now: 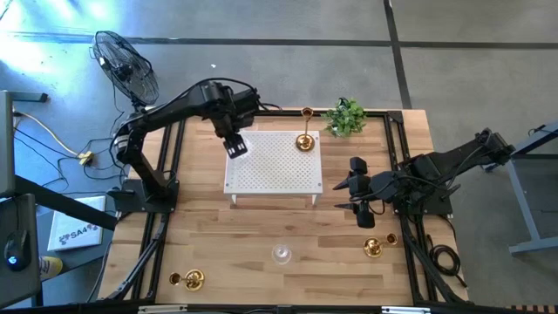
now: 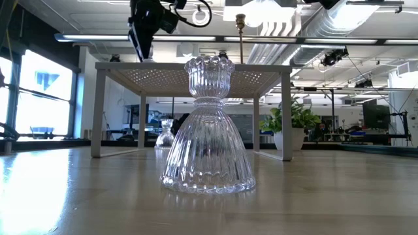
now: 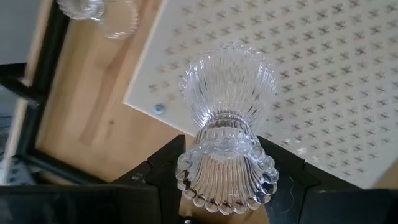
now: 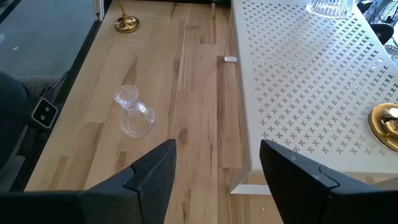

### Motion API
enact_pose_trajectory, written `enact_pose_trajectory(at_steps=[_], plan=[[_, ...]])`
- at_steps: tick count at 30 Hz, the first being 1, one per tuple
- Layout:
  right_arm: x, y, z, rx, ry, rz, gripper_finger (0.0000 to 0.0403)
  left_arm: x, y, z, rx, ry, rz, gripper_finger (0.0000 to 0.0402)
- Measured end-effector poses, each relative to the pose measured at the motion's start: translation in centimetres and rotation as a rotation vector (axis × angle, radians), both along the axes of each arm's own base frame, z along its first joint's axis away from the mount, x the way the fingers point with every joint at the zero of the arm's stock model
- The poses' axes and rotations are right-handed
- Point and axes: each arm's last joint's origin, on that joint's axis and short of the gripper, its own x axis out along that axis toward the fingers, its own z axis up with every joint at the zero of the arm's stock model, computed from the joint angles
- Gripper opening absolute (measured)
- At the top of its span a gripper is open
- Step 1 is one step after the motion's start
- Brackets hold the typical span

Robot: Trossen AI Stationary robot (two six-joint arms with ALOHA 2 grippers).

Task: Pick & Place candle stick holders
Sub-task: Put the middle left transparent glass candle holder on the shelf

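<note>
My left gripper (image 1: 235,145) is over the far left corner of the white perforated platform (image 1: 275,170), opening around a clear ribbed glass holder (image 3: 227,124). A tall gold holder (image 1: 304,140) stands on the platform's far right part. A second glass holder (image 1: 281,254) stands on the table near the front edge and fills the low view (image 2: 208,130). Gold holders stand at the front left (image 1: 192,279) and front right (image 1: 373,247). My right gripper (image 1: 354,187) is open and empty beside the platform's right edge. My left gripper has the glass holder between its two fingers (image 3: 155,174), one on each side of the beaded end (image 3: 227,180) nearest the wrist. The fingers come from above, almost straight down. The holder's flared end (image 3: 229,81) points down over the platform's corner; whether it touches, I cannot tell.
A small green plant (image 1: 346,118) stands at the table's far edge, right of the platform. More clear glass (image 3: 99,12) lies on the table beyond the platform's left corner. A black frame (image 1: 174,174) runs along the table's sides. Bare wood lies between the platform and the front edge.
</note>
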Motion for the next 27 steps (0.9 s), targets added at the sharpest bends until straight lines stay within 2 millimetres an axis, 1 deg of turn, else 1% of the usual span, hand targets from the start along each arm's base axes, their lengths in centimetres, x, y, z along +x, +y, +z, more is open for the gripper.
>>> enact_pose_trajectory(at_steps=[5,7,22,27], plan=[[0.0,0.0,0.0,0.0,0.0,0.0,0.0225,0.35,0.06,-0.46,-0.019,0.002,-0.003,0.0214],[0.0,0.0,0.0,0.0,0.0,0.0,0.0225,0.18,-0.02,-0.24,-0.017,-0.004,-0.003,0.0224],[0.0,-0.01,0.0,0.0,0.0,0.0,0.0224,0.31,0.08,-0.22,0.001,-0.012,-0.001,0.0233],[0.0,0.0,0.0,0.0,0.0,0.0,0.0224,0.66,0.26,-0.11,0.028,-0.048,-0.004,0.0233]])
